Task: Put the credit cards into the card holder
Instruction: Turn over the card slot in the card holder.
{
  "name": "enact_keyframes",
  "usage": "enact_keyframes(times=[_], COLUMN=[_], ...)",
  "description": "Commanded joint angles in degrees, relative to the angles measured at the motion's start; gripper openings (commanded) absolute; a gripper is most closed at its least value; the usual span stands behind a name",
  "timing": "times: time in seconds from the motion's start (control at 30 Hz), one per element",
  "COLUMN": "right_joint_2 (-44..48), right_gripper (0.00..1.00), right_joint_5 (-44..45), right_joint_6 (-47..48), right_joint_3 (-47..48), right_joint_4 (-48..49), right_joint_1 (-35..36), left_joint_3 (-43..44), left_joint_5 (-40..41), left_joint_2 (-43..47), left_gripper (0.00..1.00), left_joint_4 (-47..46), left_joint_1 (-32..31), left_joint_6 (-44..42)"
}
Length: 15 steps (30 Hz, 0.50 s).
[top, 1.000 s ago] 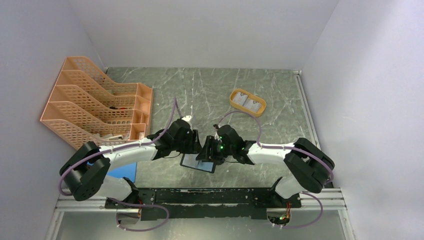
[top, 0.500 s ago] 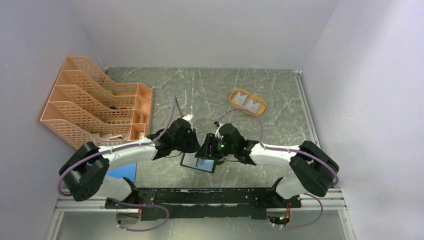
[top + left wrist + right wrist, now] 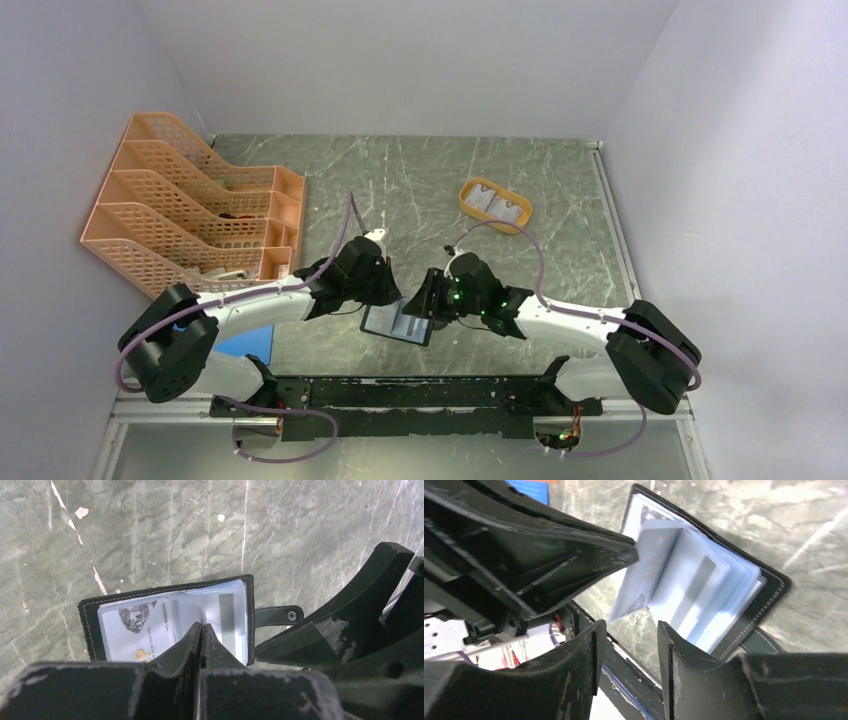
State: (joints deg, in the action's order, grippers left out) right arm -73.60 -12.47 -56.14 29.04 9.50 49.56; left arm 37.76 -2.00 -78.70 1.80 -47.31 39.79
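Left pincer (image 3: 201,628) clenched on a leaf of the open holder (image 3: 232,615). Right pincer (image 3: 628,625) released, empty, with the holder just ahead at 1 o'clock. Both arms are equally near.

A: Home, office or lab?
B: A robot lab cell. Bare white panel walls (image 3: 400,70) box in a green marbled tabletop (image 3: 420,180), and two robot arms (image 3: 262,300) are bolted to a black rail (image 3: 420,392) at its near edge.
A: And the orange file rack (image 3: 190,205)?
B: Office ware, but it stands inside the booth.
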Motion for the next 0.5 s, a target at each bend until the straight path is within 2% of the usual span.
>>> enact_keyframes(times=[0.0, 0.1, 0.47], right_joint_2=[0.89, 0.63, -2.26], right_gripper=[0.44, 0.42, 0.43], right_joint_5=[4.06, 3.98, 3.14], right_joint_6=[-1.21, -1.66, -1.70], right_joint_3=[-1.72, -2.37, -2.04], right_joint_4=[-4.06, -3.83, -3.31], right_joint_1=[-0.37, -0.69, -0.70], left_joint_3=[-0.48, -0.66, -1.90], left_joint_5=[3.58, 3.76, 8.36], left_joint_2=[-0.52, -0.25, 2.64], left_gripper=[0.05, 0.05, 0.05], left_joint_4=[3.45, 3.62, 7.36], left_joint_1=[0.46, 0.46, 0.49], left_joint_6=[-1.98, -2.01, -2.57])
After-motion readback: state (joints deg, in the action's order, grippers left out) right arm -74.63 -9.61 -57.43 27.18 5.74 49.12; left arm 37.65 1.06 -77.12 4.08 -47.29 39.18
